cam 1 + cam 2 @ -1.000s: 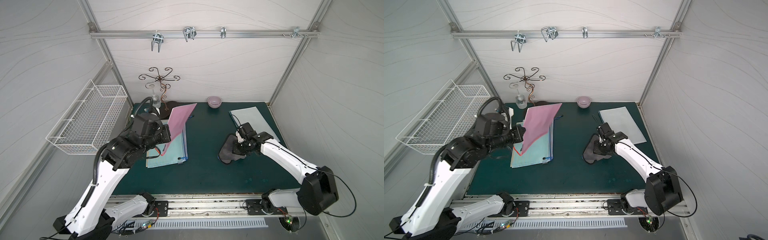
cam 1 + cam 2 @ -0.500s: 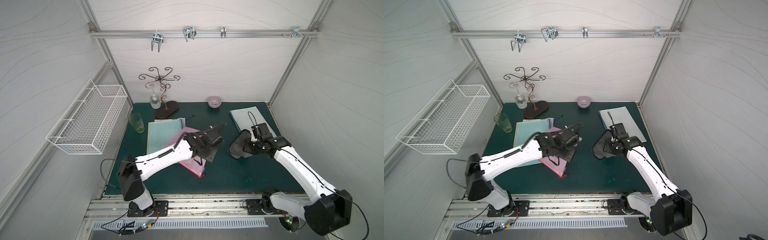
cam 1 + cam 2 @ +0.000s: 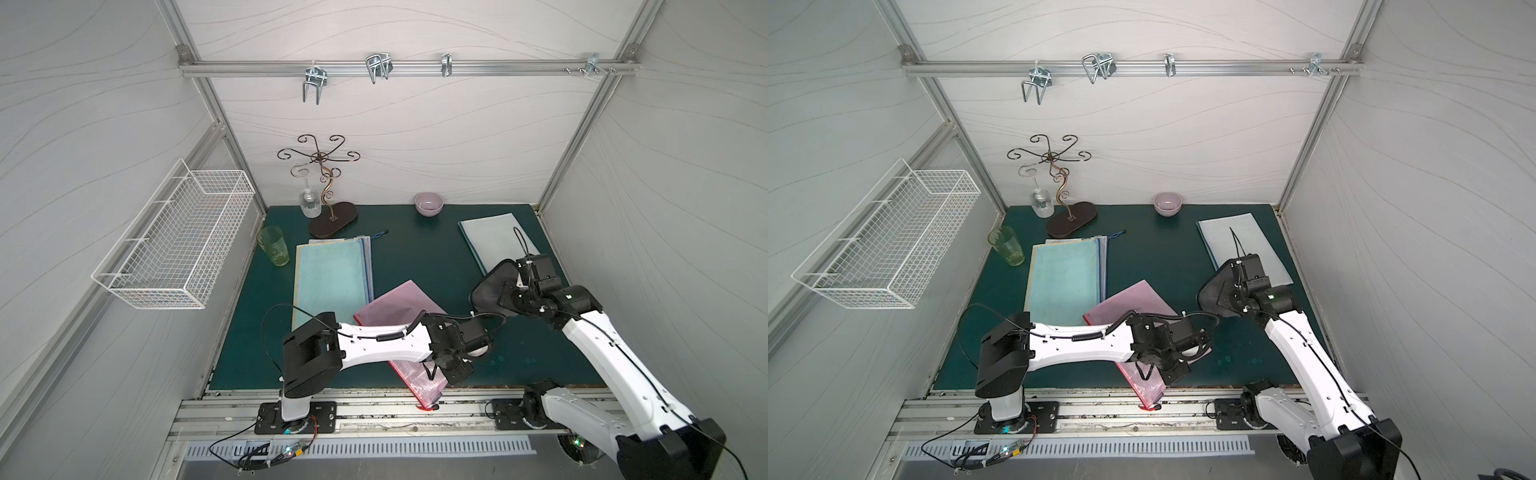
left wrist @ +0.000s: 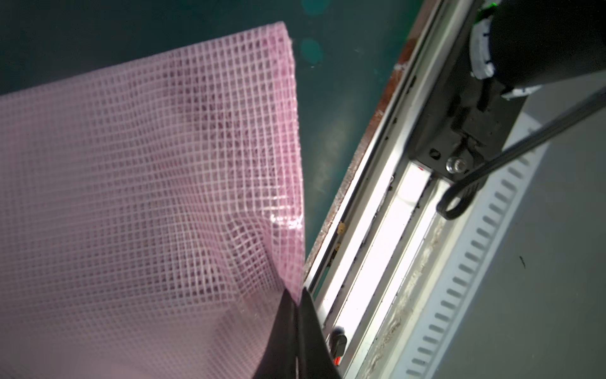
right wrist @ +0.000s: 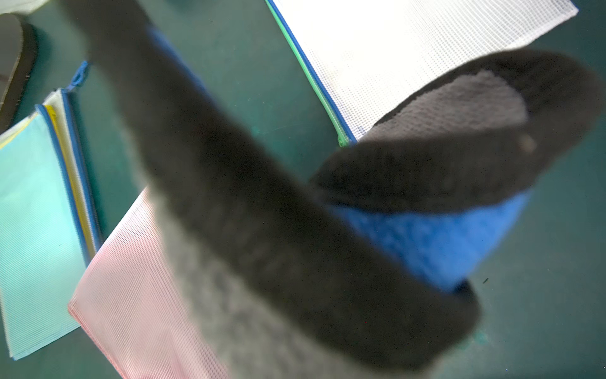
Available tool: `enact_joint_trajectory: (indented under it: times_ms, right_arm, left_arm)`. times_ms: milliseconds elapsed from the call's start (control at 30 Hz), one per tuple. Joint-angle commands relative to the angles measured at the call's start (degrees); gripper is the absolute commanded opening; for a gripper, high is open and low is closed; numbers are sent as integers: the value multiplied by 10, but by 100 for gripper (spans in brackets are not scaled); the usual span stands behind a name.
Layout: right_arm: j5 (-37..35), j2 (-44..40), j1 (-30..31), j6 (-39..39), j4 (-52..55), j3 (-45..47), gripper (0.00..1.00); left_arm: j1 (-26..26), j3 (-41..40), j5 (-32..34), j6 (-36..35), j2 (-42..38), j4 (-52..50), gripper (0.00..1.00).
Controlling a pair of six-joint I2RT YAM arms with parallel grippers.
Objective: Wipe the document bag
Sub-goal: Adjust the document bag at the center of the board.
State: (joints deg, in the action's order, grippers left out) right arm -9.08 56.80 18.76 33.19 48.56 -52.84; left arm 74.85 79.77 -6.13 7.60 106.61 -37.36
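- A stack of teal bags [image 3: 330,278] lies flat on the left side of the desk [image 3: 419,257].
- The pink document bag [image 3: 397,301] lies just right of that stack, in the near middle of the desk. Its near end hangs over the desk's front edge, above the rail.
- Its long axis runs on a diagonal: the far end points back and left, the near end front and right.
- My left claw [image 4: 296,315] is pinched tight on the pink bag's right edge near the overhanging end, and the mesh puckers at the grip.
- My right claw [image 3: 513,297] is clamped on a dark wiping cloth [image 3: 490,291]. It sits right of the pink bag's far end and apart from it.
- A white bag [image 3: 496,241] lies flat behind the cloth, at the back right.
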Motion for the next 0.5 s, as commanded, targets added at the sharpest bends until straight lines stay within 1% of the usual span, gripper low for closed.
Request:
enact_joint_trajectory:
  times_ms: [0,133,200,267,333,467]
  right_arm:
    - [-17,-9,-2,13,6,11,0]
    - [-11,-8,-3,18,-3,18,0]
    - [-15,-7,-3,18,-1,17,0]
    - [-20,-9,-2,21,-2,16,0]
    - [-25,-9,-2,23,-2,17,0]
    - [-27,-4,-3,22,-4,16,0]
  left_arm:
    - [10,-10,-18,-102,-28,31,0]
    - [8,-25,18,-183,-33,31,0]
    - [-4,-17,31,-215,-21,17,0]
    - [-21,-22,28,-247,-13,20,0]
    - [-33,-36,21,-286,-11,44,0]
    - [-41,-35,30,-381,20,58,0]
